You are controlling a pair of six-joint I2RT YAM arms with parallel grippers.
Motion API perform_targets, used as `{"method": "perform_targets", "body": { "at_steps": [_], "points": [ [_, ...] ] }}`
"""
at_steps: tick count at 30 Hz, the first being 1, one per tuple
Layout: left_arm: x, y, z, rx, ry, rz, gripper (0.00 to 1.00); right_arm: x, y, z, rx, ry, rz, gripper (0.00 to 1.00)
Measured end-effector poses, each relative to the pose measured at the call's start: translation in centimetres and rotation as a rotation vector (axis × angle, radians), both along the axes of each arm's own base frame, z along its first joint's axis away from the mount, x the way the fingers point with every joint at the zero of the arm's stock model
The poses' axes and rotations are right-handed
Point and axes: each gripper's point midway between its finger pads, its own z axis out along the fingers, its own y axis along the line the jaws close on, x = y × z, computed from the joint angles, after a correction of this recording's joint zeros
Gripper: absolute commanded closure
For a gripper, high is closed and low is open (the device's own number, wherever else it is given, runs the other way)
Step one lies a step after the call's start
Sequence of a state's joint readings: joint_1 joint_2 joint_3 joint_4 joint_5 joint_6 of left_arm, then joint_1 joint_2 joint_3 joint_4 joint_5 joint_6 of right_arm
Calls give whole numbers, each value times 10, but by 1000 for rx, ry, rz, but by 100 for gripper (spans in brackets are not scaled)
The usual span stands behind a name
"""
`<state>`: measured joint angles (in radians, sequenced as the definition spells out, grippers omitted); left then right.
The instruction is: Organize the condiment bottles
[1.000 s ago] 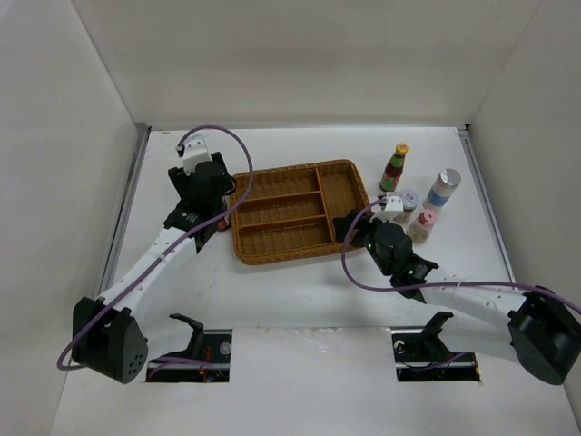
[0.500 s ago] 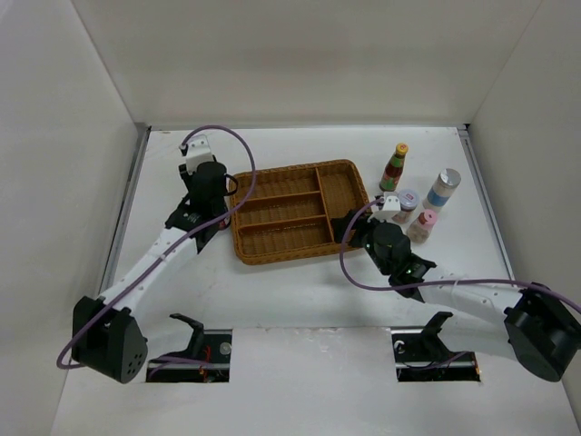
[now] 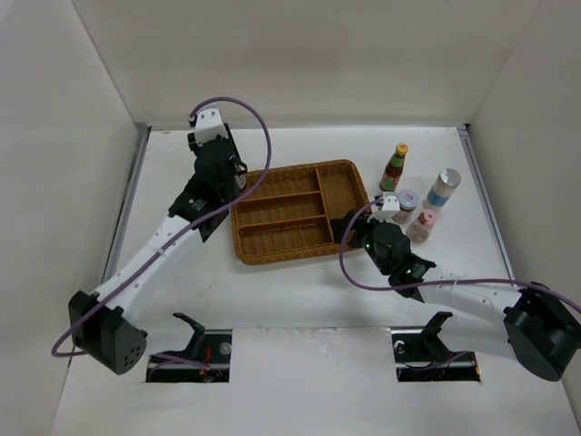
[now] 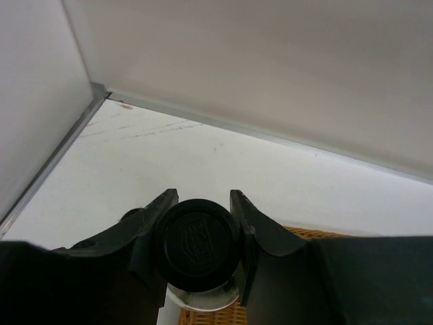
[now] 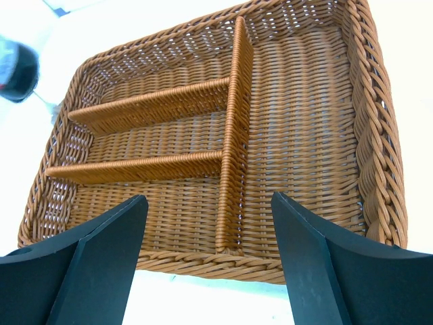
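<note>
My left gripper (image 3: 231, 177) is shut on the black-capped bottle and holds it over the left rim of the brown wicker tray (image 3: 283, 256). In the left wrist view the black cap (image 4: 196, 247) sits tight between the fingers of the left gripper (image 4: 201, 203). My right gripper (image 3: 350, 229) is open and empty at the tray's right front corner; it also shows in the right wrist view (image 5: 208, 203). The yellow-capped red sauce (image 3: 394, 168), the blue-banded white bottle (image 3: 443, 190), a pale-lidded jar (image 3: 408, 200) and a pink-lidded jar (image 3: 423, 224) stand right of the tray.
The tray (image 5: 379, 135) has a large right compartment and three long left ones, all bare. A dark blurred bottle (image 5: 17, 68) shows beyond its far left corner. White walls close the table on three sides. A strip of wicker (image 4: 304, 233) shows under the left fingers.
My left arm has moved back and to the right with the black-capped bottle, from beside the tray's left edge to over its rim. The right arm has barely moved.
</note>
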<state>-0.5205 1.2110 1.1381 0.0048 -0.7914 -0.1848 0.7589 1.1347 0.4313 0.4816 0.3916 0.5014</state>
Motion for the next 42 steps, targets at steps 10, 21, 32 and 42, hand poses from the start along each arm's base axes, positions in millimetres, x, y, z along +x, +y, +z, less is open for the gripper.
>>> {"method": "perform_targets", "body": {
  "at_steps": [10, 21, 32, 42],
  "points": [
    [46, -33, -60, 64, 136, -62, 92, 0, 1, 0, 1, 1, 4, 20],
    [63, -42, -57, 29, 83, -86, 91, -1, 1, 0, 1, 1, 7, 20],
    [79, -45, -85, 29, 123, -103, 88, 0, 1, -2, -3, 6, 7, 20],
    [73, -43, -122, -30, 115, -109, 40, 0, 2, -5, -8, 11, 8, 18]
  ]
}}
